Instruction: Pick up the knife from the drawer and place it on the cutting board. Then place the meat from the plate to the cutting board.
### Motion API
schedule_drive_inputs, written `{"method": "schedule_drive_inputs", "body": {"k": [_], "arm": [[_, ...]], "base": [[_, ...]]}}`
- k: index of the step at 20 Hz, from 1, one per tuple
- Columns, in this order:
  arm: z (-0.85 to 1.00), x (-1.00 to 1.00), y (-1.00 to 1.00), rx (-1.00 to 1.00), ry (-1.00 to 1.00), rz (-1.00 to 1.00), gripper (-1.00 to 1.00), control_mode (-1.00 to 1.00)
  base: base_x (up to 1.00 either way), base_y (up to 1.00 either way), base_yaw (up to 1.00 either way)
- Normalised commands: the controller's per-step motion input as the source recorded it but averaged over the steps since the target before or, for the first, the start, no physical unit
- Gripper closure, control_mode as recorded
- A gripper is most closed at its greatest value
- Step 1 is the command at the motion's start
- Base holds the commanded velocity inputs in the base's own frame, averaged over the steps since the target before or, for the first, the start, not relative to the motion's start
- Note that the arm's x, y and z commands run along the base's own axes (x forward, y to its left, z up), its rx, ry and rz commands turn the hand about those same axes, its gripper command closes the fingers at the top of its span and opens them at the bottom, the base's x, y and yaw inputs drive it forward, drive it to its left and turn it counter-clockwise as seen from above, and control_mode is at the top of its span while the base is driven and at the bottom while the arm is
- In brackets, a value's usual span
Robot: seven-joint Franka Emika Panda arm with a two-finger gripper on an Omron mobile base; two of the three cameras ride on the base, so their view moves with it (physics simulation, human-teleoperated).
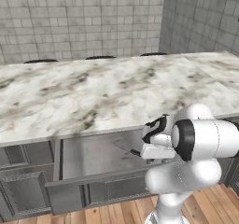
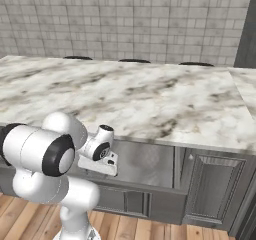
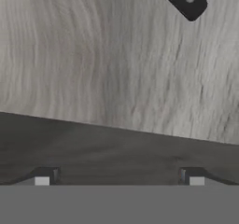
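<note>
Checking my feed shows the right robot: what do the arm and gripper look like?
A glossy white arm of rounded segments with black bands at the joints. The gripper has two small dark fingertips with pale pads. No cables or markings visible.

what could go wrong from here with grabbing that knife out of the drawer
1. The pincer is open above the drawer floor, but the knife handle sits off at the hand view's top edge. Descending from here would likely close on nothing.
2. The knife lies flat on the drawer bottom, so the fingertips may scrape the floor or push it away.
3. The countertop overhangs the open drawer; lifting straight up might bump its edge.
</note>
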Motion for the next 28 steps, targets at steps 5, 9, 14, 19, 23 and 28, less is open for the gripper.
{"method": "schedule_drive_inputs", "body": {"k": [5, 9, 14, 19, 23, 28], "arm": [[0.19, 0.48, 0.00, 0.00, -0.04, 0.14, -1.00, -1.00], [-0.10, 0.38, -0.01, 0.00, -0.16, 0.19, -1.00, -1.00], [-0.26, 0.19, -0.05, 0.00, -0.26, 0.17, -1.00, -1.00], [-0.28, 0.15, 0.00, 0.00, -0.22, 0.11, -1.00, -1.00], [-0.24, 0.29, 0.05, -0.04, -0.03, 0.06, -1.00, -1.00], [-0.06, 0.31, 0.00, -0.01, 0.01, 0.06, -1.00, -1.00]], "base": [[0.00, 0.00, 0.00], [0.00, 0.00, 0.00], [0.00, 0.00, 0.00], [0.00, 0.00, 0.00], [0.00, 0.00, 0.00], [0.00, 0.00, 0.00]]}}
